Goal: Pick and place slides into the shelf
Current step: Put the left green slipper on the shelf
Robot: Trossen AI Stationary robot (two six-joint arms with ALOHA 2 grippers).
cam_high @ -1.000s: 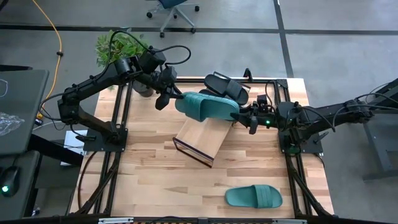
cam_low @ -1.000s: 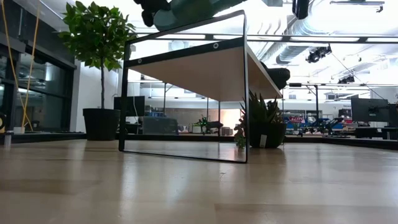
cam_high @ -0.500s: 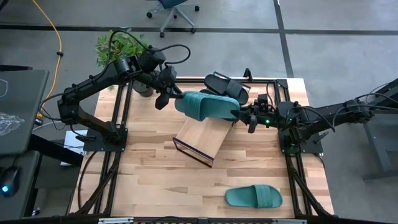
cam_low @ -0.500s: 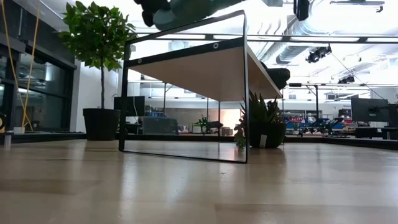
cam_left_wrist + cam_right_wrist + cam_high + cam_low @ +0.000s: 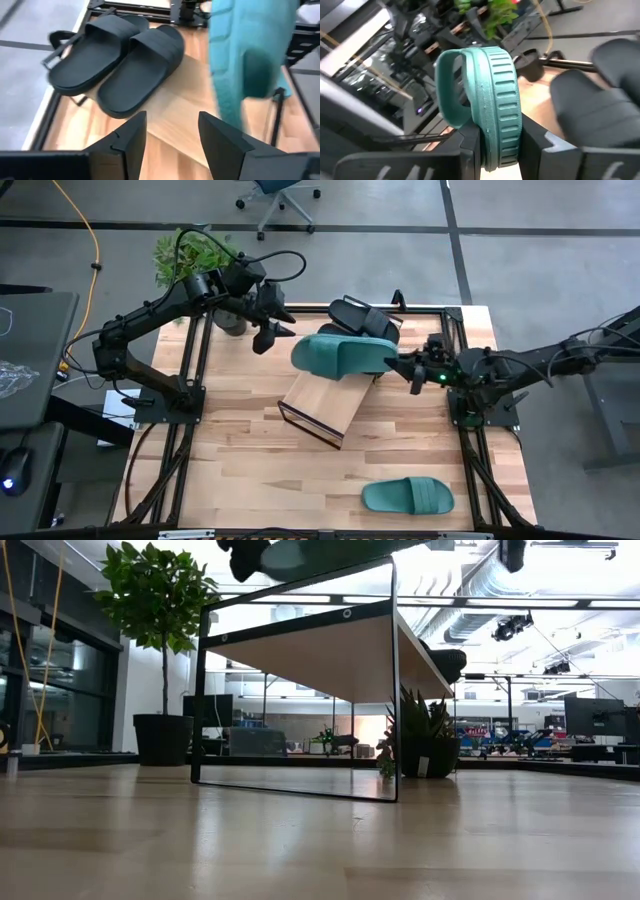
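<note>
A teal slide (image 5: 340,355) hangs in the air over the far end of the wooden shelf (image 5: 322,408), with my right gripper (image 5: 398,366) shut on its right end. My left gripper (image 5: 274,330) stands open just off the slide's left end and touches nothing; its wrist view shows the slide (image 5: 250,50) beyond the spread fingers. Two black slides (image 5: 365,320) lie side by side on their soles on top of the shelf's far end. A second teal slide (image 5: 408,496) lies flat on the table near the front right. My right gripper pinches the teal slide's end away from the strap (image 5: 494,150) between its two fingers, one on the ribbed sole and one on the footbed side. The fingers come nearly level from the table's right, along the slide. It sticks out toward the table's left, lifted clear above the shelf.
The low view shows the shelf (image 5: 330,650) on its thin dark frame, its level board running back toward the far right. A potted plant (image 5: 195,255) stands beyond the far left corner. Bare tabletop (image 5: 250,470) lies in front of the shelf.
My right gripper has shut on the teal slide's right end, then my left gripper has opened and let go of its left end. The right gripper has drawn the slide a little toward the table's right edge, still clear above the shelf.
</note>
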